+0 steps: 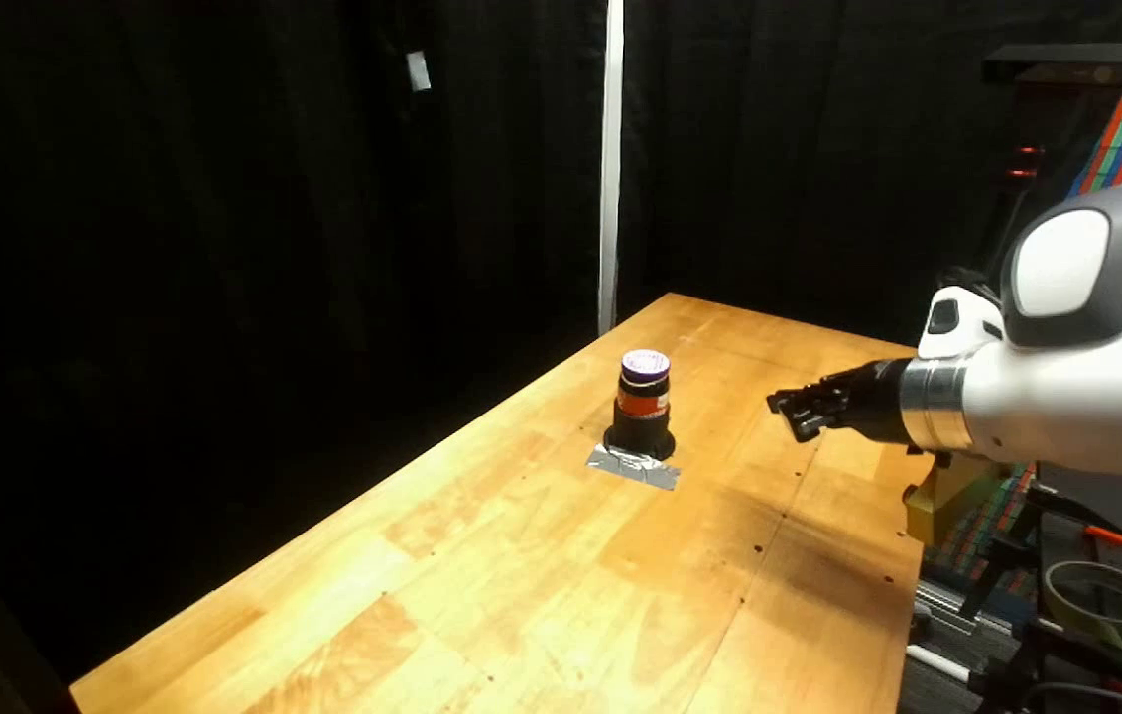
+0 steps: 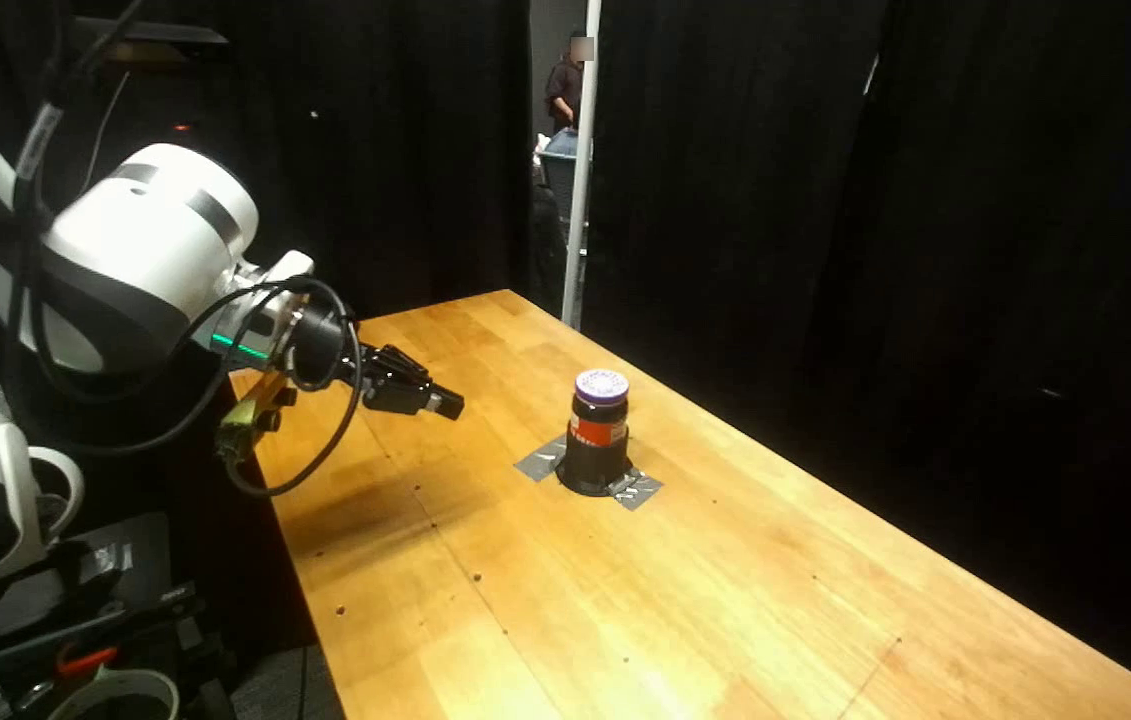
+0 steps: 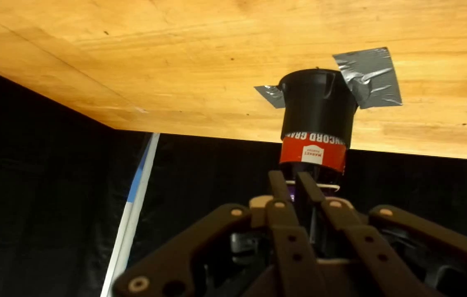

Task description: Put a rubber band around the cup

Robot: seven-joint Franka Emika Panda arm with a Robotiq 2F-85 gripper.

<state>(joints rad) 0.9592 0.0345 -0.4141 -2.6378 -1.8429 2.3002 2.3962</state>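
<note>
Toward the long edge of the wooden tabletop [image 2: 725,560] farther from the robot arm [image 2: 155,240], one jar [image 2: 599,413] is placed upright, with purple lid [image 2: 602,386] and orange-red label [image 3: 291,150] lettered "CONCORD". Its lower part is seated in a black holder [image 3: 318,107], fixed with grey duct tape [image 3: 375,78]. One pale rubber band [image 3: 328,186] is seen around the jar just below the lid. Between jar and arm-side edge, the gripper [image 3: 290,173] is held above the surface, fingertips [image 3: 276,179] narrowly apart, clear of the jar.
</note>
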